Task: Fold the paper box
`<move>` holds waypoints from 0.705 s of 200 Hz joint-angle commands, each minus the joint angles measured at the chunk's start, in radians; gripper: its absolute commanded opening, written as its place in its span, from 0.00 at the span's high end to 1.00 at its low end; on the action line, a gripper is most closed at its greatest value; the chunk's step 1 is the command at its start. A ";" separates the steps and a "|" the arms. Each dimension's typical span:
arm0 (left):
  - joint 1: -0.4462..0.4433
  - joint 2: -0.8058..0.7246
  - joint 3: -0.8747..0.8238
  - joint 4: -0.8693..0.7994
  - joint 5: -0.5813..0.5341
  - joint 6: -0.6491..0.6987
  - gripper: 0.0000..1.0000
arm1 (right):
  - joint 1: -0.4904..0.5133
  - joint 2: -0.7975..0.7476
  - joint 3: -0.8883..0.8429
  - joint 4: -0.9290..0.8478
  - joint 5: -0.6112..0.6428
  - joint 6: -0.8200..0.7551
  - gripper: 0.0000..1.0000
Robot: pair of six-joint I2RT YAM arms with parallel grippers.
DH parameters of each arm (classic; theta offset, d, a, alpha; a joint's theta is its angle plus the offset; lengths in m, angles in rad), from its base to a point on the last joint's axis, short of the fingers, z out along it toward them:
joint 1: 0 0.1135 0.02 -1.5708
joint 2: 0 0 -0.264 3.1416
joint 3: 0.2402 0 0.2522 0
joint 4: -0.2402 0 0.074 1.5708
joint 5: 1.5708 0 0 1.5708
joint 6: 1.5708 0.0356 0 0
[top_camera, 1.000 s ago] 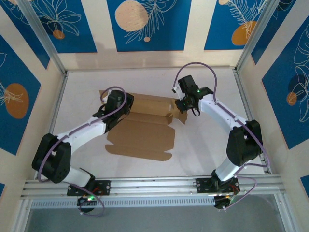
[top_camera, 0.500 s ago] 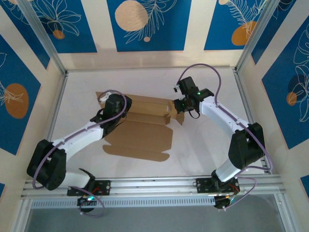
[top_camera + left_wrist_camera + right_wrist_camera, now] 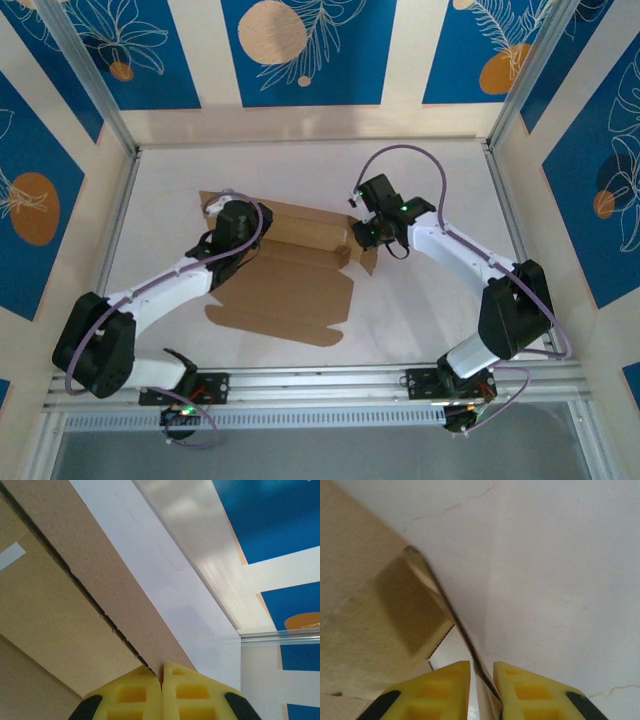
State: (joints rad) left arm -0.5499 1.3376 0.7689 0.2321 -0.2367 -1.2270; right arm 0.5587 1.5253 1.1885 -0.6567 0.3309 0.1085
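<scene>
paper box [image 3: 290, 290] half-flat, left gripper [image 3: 161, 680] clamped on its back long edge, right gripper [image 3: 481, 672] slightly parted around its raised right flap

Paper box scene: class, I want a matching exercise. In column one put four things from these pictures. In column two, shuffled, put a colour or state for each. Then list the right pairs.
Column one
1. left fingers
2. right fingers
3. paper box
4. table

Column two
A. slightly apart, with a flap edge between them
B. white
C. pressed shut on a cardboard edge
D. brown, partly folded

Pairs: 1-C, 2-A, 3-D, 4-B
</scene>
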 commanded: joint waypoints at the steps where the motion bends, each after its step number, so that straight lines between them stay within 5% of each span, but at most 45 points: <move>1: -0.014 -0.021 -0.024 -0.001 0.021 0.053 1.00 | 0.047 -0.044 -0.026 0.045 0.078 0.005 0.77; 50: -0.015 -0.015 -0.044 0.051 0.033 0.040 1.00 | 0.061 -0.097 -0.067 0.184 -0.104 0.291 0.75; 96: -0.016 -0.015 -0.056 0.064 0.040 0.038 1.00 | 0.040 -0.114 -0.088 0.312 -0.148 0.529 0.75; 141: -0.015 -0.031 -0.087 0.073 0.024 0.057 1.00 | 0.026 -0.157 -0.185 0.446 -0.331 0.517 0.59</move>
State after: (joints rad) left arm -0.5499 1.3300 0.7101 0.3153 -0.2440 -1.2228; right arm 0.5781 1.4403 1.0538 -0.3832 0.1623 0.6041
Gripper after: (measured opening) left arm 0.045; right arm 0.362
